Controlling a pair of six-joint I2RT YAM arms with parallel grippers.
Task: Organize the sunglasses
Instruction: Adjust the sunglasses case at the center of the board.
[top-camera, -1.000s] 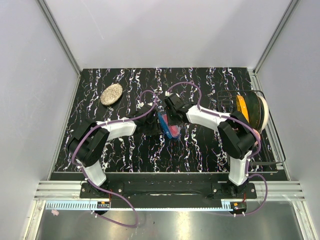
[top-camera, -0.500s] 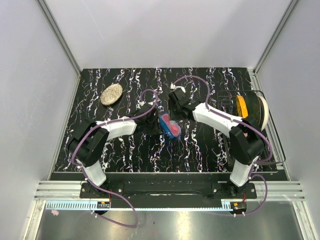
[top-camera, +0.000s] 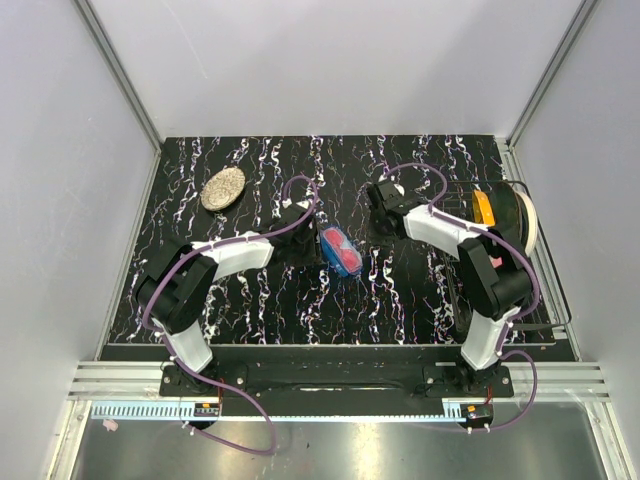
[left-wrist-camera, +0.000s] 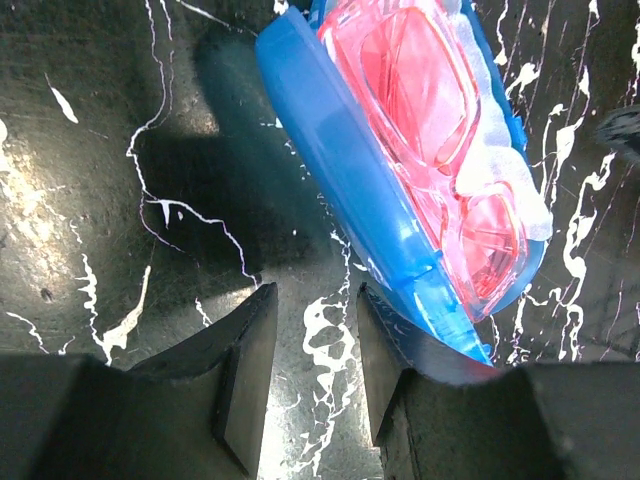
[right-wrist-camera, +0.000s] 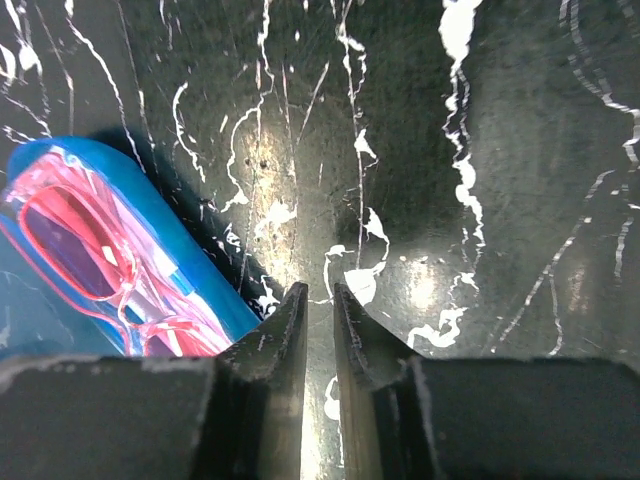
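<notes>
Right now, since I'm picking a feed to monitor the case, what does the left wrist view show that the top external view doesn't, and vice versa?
Left wrist only: the sunglasses, pink lenses clear, lying in the open blue case, and the left gripper with jaws apart and only table between them. Top external only: the right gripper off to the case's right, a speckled oval object at the back left, an orange and white round object at the right edge. Shared: the case holding the sunglasses, the left gripper close beside it.
</notes>
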